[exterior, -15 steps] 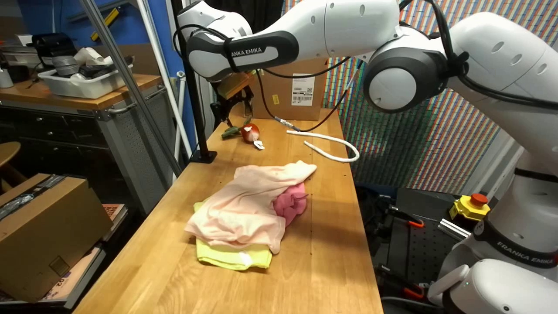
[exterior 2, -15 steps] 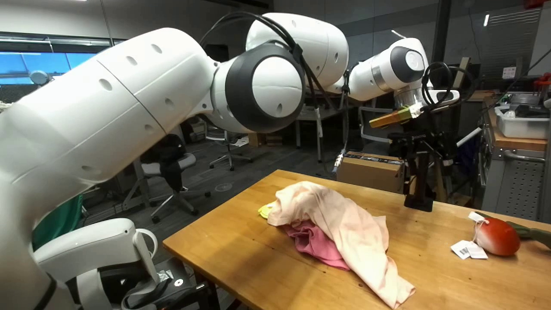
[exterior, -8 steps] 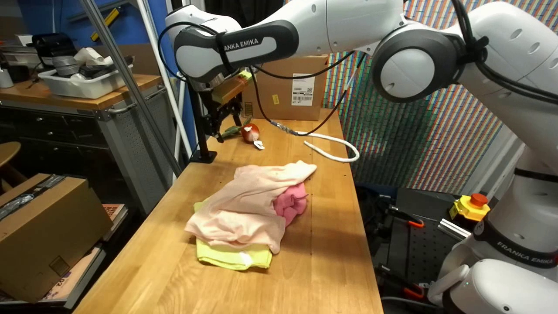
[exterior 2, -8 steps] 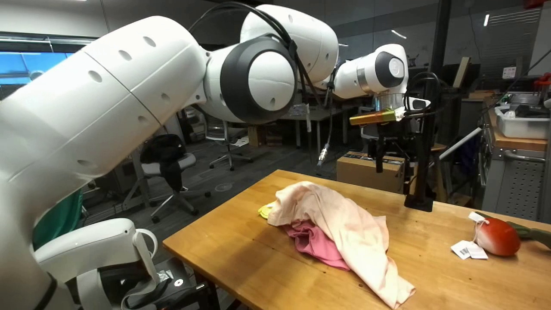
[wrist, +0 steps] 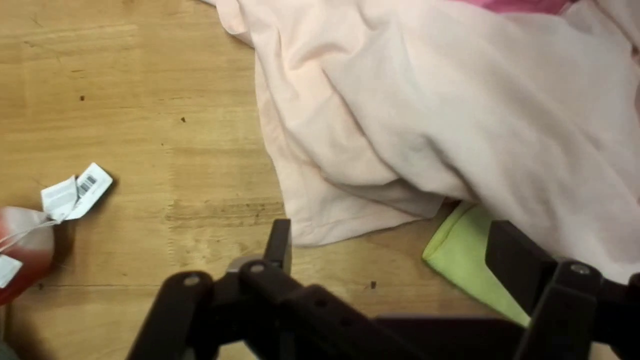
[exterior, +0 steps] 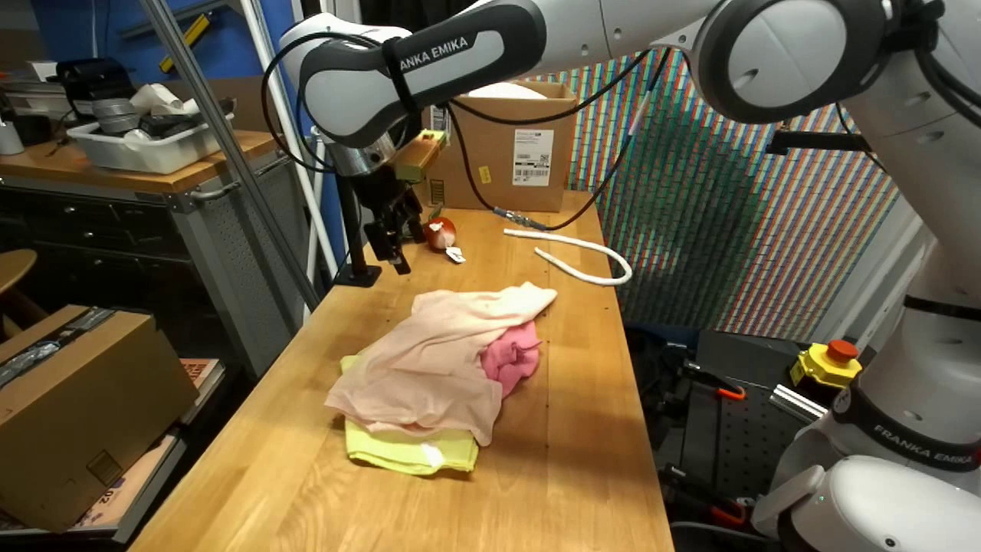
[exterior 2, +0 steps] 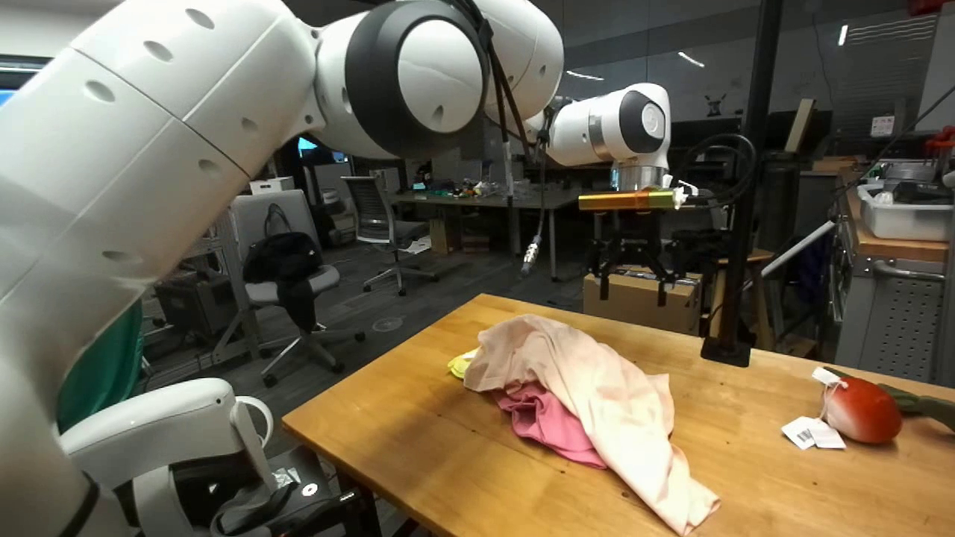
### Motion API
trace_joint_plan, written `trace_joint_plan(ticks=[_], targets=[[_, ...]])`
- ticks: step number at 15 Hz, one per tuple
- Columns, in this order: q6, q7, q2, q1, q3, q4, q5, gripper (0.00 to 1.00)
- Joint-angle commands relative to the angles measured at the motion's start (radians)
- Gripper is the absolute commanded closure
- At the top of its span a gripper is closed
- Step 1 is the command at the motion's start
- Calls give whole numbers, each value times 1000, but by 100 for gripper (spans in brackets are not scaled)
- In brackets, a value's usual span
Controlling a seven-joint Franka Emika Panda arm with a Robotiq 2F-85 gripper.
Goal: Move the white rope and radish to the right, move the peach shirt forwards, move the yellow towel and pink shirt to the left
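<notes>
In an exterior view, the peach shirt (exterior: pixel 437 360) lies crumpled in the middle of the frame, over part of the yellow towel (exterior: pixel 410 454) below and part of the pink shirt (exterior: pixel 511 356) at its right. Higher up are the radish (exterior: pixel 440 234), near the center, and the white rope (exterior: pixel 571 241), to the right. All stay put on the table (exterior: pixel 582 429). In an exterior view, the gripper (exterior 2: pixel 633 291) has moved from the black pole (exterior 2: pixel 761 89) to its left. Its jaws stand wide apart, with just air between them.
</notes>
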Motion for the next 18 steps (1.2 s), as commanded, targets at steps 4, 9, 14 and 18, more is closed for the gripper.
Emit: trace_joint_plan(ticks=[4, 9, 14, 18], targets=[[81, -126, -201, 6, 48, -346, 2, 0], [241, -74, -272, 29, 59, -521, -6, 0], [361, -8, -307, 71, 55, -630, -28, 0], [387, 27, -314, 107, 58, -660, -50, 0]])
